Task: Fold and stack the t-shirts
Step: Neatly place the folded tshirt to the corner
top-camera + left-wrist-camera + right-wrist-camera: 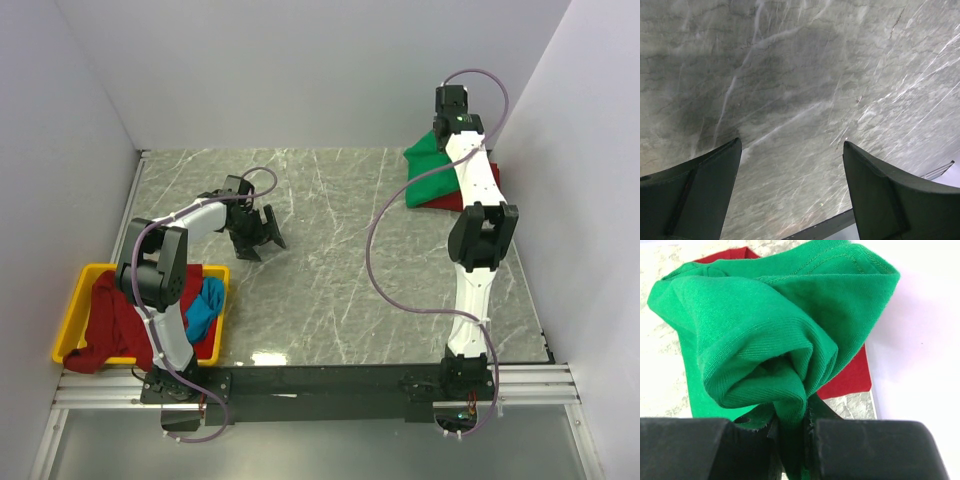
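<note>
A bright green t-shirt (432, 170) lies bunched on a folded red t-shirt (455, 200) in the table's far right corner. My right gripper (791, 425) is shut on a fold of the green t-shirt (770, 335), whose cloth rises gathered in front of the jaws, with the red t-shirt (850, 377) flat beneath it. In the top view the right wrist hides the gripper itself. A dark red t-shirt (115, 320) and a blue t-shirt (207, 305) sit crumpled in the bin at the near left. My left gripper (258, 233) hovers open over bare table left of centre, its fingers (705, 192) wide apart.
The yellow plastic bin (75, 300) stands at the table's near left edge beside the left arm's base. White walls close in on the left, back and right. The marble-patterned tabletop (340, 260) lies between the arms. A purple cable (375, 250) loops off the right arm.
</note>
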Available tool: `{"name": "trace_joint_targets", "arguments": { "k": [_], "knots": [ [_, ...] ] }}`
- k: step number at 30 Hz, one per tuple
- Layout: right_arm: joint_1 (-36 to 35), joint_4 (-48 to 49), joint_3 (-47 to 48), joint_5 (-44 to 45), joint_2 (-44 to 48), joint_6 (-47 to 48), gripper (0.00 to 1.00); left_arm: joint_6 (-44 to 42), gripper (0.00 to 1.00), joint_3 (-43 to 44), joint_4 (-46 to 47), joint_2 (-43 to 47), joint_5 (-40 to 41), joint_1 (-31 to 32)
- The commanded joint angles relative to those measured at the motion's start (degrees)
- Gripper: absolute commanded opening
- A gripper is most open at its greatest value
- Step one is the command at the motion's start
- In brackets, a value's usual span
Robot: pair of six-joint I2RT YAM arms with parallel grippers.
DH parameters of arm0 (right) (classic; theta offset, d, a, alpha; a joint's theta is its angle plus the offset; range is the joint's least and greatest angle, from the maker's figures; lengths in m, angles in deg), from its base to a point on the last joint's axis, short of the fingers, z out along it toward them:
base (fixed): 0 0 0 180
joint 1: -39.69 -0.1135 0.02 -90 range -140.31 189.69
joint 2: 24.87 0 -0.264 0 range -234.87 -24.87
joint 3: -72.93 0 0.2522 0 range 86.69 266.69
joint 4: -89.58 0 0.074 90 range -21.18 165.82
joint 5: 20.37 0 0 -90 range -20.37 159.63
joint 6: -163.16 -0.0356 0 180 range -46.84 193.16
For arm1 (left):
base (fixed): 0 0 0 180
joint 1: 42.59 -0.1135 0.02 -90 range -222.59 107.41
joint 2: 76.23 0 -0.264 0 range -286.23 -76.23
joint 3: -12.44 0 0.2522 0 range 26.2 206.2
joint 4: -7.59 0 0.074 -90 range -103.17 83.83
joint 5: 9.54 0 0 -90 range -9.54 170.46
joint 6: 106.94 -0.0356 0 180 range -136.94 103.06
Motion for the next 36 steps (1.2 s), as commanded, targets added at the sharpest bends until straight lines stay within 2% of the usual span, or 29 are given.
{"name": "trace_joint_targets", "arguments": {
  "k": [1,14,24,31,32,34,35,36],
  "knots": [
    [1.3,3.9,3.1,1.5,4.5,-0.5,0.00,-1.1,0.88,0.8,-0.1,1.7,0.3,-0.2],
    [5.4,6.2,2.7,0.1,3.1,-3.3,0.00,-0.9,0.88,1.2,-0.7,1.1,0.1,-0.2],
    [6.6,8.5,0.0,-4.7,-1.4,-3.4,0.00,-0.9,0.88,1.3,-1.8,0.6,0.0,-0.1],
    [6.9,10.0,1.8,-1.3,-5.3,-4.9,0.00,-1.6,0.88,1.4,-3.2,0.7,0.6,-0.2],
    [7.0,10.1,1.8,0.0,-5.6,-6.5,0.04,-1.6,0.88,1.4,-3.3,0.7,0.7,-0.1],
    [7.5,10.0,1.8,4.4,-6.1,-9.2,0.52,-1.9,0.88,1.5,-3.3,1.1,0.6,-0.1],
    [7.6,10.0,1.3,5.5,-6.0,-10.2,0.66,-2.0,0.88,1.5,-3.2,1.3,0.7,-0.1],
    [7.7,10.2,0.7,6.8,-5.8,-11.2,0.88,-2.0,0.89,1.4,-2.9,1.9,0.6,-0.1]
  ]
}}
